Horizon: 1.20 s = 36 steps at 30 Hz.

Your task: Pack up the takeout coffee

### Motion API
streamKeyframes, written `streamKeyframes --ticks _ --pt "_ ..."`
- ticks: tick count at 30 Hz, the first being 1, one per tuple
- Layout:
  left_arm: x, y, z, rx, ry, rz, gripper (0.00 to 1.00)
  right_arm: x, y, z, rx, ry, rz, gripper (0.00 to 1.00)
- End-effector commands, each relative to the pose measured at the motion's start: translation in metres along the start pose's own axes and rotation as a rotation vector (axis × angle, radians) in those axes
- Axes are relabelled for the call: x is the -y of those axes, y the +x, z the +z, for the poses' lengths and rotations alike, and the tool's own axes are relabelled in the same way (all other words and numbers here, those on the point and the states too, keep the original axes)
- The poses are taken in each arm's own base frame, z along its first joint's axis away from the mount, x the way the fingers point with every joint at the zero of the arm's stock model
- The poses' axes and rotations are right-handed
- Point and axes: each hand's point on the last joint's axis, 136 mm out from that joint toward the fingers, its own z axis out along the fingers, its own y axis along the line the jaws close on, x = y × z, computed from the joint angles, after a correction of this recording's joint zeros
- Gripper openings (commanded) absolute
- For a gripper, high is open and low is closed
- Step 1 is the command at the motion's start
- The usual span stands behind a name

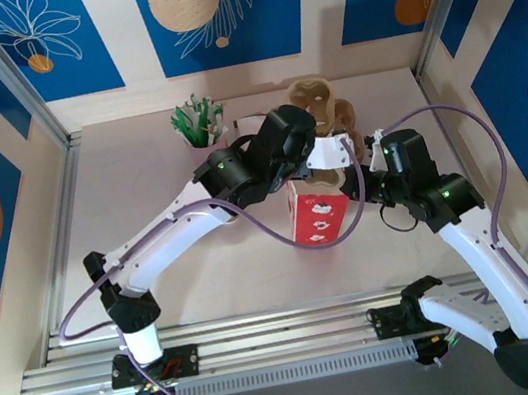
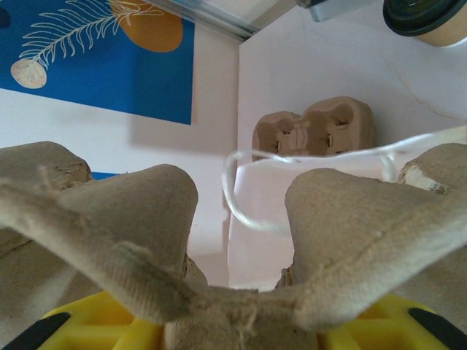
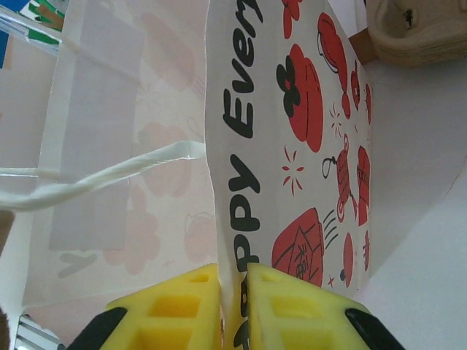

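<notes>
Right tool (image 3: 233,275) pinches bag (image 3: 306,146) — left tool (image 2: 233,324) holds carrier (image 2: 131,219)

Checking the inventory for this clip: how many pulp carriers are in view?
2: the held carrier in the left gripper; the back carrier by the back wall, seemingly stacked, so more may be nested there.
</notes>
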Motion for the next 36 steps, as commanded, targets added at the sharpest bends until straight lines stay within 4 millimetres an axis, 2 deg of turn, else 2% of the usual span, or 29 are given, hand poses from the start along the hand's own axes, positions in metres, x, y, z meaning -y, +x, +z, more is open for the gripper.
streamKeyframes --ticks 1,8,16,23,29,36 --pt "-0.007 0.002 0.010 -0.014 -0.022 0.002 0.39 -0.008 0.001 -0.009 0.001 -0.011 -0.042 0.12" --pt "0.011 0.026 0.024 -0.087 0.028 0.010 0.39 -0.020 0.006 -0.022 0.026 -0.040 -0.083 0.07" --pt "0.012 0.047 0.006 -0.121 0.039 0.007 0.39 -0.015 0.012 -0.022 0.030 -0.013 -0.102 0.05" --pt "0.018 0.054 -0.016 -0.115 0.073 -0.042 0.39 -0.026 0.014 -0.023 0.053 -0.003 -0.173 0.01" --pt "0.039 0.064 -0.011 -0.145 0.125 -0.058 0.40 -0.041 0.014 -0.030 0.105 -0.024 -0.219 0.00" --pt "0.049 0.061 -0.012 -0.137 0.185 -0.128 0.41 -0.051 0.018 -0.039 0.211 -0.039 -0.239 0.00"
